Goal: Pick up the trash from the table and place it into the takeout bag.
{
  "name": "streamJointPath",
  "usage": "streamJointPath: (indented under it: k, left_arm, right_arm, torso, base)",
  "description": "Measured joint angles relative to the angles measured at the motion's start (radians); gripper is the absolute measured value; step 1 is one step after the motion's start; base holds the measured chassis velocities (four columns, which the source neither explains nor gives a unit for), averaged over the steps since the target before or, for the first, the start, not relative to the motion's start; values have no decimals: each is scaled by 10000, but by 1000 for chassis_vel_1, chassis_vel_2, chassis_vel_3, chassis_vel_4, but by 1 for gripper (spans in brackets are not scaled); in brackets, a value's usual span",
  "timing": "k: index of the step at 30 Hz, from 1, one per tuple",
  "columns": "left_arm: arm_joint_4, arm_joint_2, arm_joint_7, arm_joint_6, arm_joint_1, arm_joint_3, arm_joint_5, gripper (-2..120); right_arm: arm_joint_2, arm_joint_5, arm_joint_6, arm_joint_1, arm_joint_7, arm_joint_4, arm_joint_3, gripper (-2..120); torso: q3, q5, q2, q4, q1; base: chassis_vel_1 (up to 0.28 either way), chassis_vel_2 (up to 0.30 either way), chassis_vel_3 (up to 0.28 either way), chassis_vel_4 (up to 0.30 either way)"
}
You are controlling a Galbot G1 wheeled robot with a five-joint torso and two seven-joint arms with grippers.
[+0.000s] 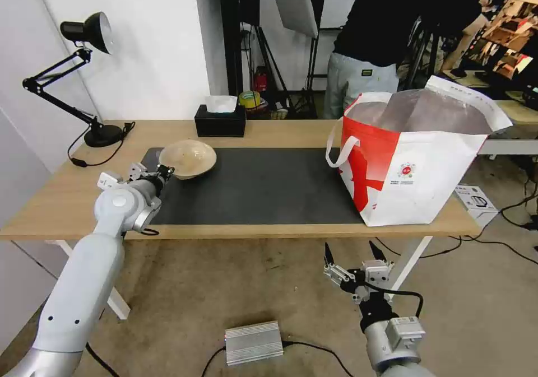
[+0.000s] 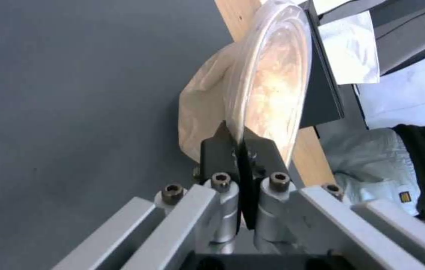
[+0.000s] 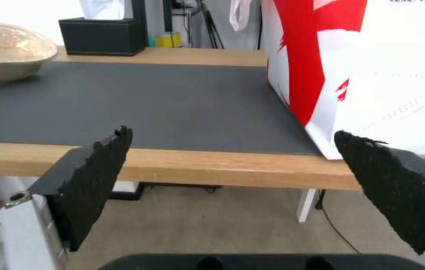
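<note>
The beige paper-pulp bowl [image 1: 188, 158] sits at the left end of the dark grey mat [image 1: 263, 189] on the counter [image 1: 61, 203]. The left gripper [image 1: 166, 171] has its jaws clamped on the bowl's near rim. The takeout bag [image 1: 412, 158] stands open at the counter's right end, well apart from the bowl. The right gripper [image 1: 354, 252] hangs below the counter's front edge, jaws wide apart, holding nothing.

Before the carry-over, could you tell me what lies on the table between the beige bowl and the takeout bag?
Nothing but bare dark mat lies between the beige bowl, pinched by the left gripper, and the takeout bag, per the head view.
</note>
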Motion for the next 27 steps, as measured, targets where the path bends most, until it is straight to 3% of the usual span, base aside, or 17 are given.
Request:
streamJointPath:
  k: [7, 16, 23, 27]
  left_arm:
    - [36, -6, 129, -38, 111, -20, 167, 0]
    - [-726, 265, 279, -130, 291, -180, -267, 0]
    - [-1996, 986, 523, -161, 680, -320, -1052, 0]
    - [-2782, 1731, 1396, -191, 1084, -488, -1437, 0]
  right_arm:
    - [0, 0, 0, 0, 0, 0, 0, 100]
    - [0, 0, 0, 0, 0, 0, 0, 100]
    - [0, 0, 1, 0, 0, 0, 0, 100]
    - [0, 0, 0, 0, 0, 0, 0, 100]
  torso:
    - [0, 0, 0, 0, 0]
    - [-1, 3, 1, 0, 0]
    - [0, 1, 2, 0, 0]
    - [0, -1, 2, 2, 0]
  base:
    - [0, 0, 0, 0]
    - [0, 0, 0, 0]
    - [0, 0, 0, 0]
    - [0, 0, 0, 0]
